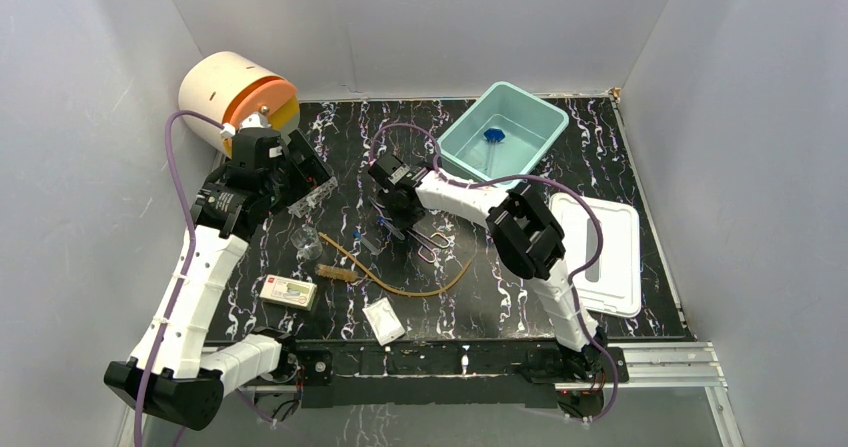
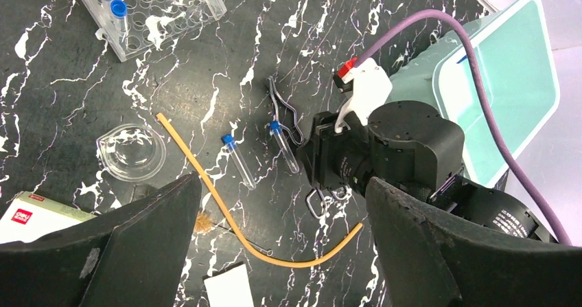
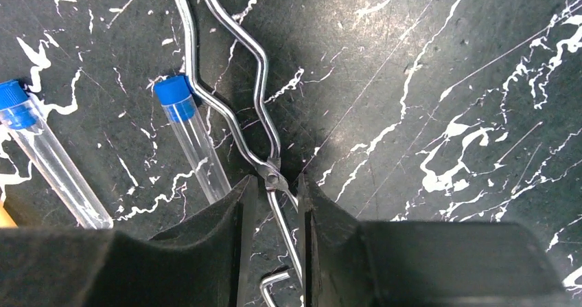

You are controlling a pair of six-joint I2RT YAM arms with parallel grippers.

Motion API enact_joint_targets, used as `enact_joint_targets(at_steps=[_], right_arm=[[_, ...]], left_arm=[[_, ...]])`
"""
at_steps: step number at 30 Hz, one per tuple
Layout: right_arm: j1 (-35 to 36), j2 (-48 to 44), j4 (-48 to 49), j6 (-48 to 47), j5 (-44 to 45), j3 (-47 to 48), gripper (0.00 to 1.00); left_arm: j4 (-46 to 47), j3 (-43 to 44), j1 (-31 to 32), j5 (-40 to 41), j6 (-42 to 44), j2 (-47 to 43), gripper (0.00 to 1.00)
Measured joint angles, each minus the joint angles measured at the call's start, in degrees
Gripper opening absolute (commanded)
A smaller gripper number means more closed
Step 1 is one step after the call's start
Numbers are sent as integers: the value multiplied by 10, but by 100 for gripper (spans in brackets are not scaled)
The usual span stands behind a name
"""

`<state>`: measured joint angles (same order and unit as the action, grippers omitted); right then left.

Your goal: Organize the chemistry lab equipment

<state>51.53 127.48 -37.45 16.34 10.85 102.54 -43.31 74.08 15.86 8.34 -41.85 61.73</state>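
A white packet (image 1: 383, 319) lies nearest on the desk (image 1: 470, 317), with the tan hose (image 2: 195, 173) curving just beyond it. Past that, the right jaws stand narrow on the tongs (image 3: 273, 178), the handles caught just below the pivot. Two capped tubes (image 3: 194, 139) lie alongside. The left jaws gape wide and empty above the desk near the rack (image 2: 161, 12). Farthest sits the tub (image 1: 532, 101).

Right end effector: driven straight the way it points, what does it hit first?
Right end effector meets the metal tongs first: their handles lie in its gap. Black marbled tabletop right behind; depth unclear.
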Motion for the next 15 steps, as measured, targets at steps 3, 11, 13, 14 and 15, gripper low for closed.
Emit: enact_joint_targets(at_steps=[3,11,13,14,15], right_arm=[[-2,4,-6,-8,-1,5,38],[-12,25,-16,-43,-54,46,48],[-13,44,-18,-50,-62,68,51],[-14,51,-20,-54,-65,81,51],[-14,59,-21,-57,-67,95,51]], left_arm=[[0,0,0,0,0,0,89],[0,-1,0,0,1,0,89],[0,-1,0,1,1,0,90],[0,-1,0,1,1,0,90],[0,-1,0,1,1,0,90]])
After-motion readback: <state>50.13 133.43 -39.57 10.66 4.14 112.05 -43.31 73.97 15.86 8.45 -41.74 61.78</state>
